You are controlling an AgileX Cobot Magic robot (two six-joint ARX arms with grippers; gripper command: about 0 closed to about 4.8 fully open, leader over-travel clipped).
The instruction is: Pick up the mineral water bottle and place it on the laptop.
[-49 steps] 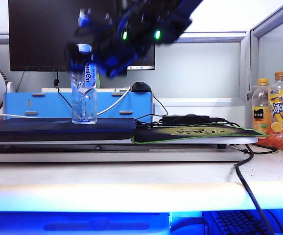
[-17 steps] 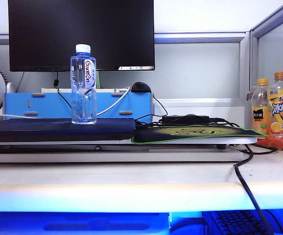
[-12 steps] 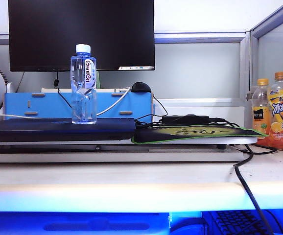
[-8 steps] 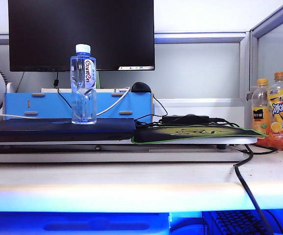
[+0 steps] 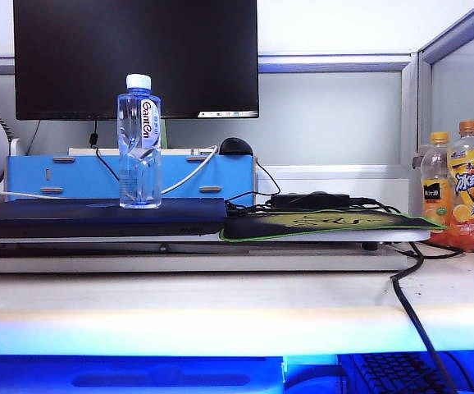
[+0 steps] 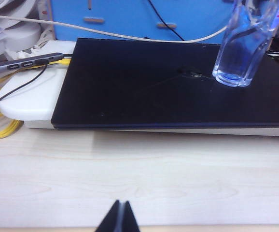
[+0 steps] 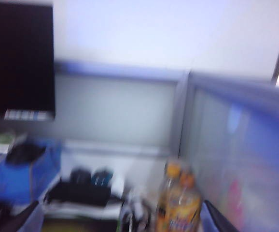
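While both grippers' fingers hold nothing, left (image 6: 118, 217) closed, right (image 7: 120, 217) spread, the mineral water bottle (image 5: 139, 141) stands on the laptop (image 5: 97, 217).

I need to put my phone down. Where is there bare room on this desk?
The laptop lid beside the mineral water bottle is bare, as is the desk strip before it. Around the mouse pad, cables and juice bottles crowd things.

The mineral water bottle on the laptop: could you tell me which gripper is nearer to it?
Left. The left gripper sits before the laptop bearing the mineral water bottle; the right gripper faces the juice bottles.
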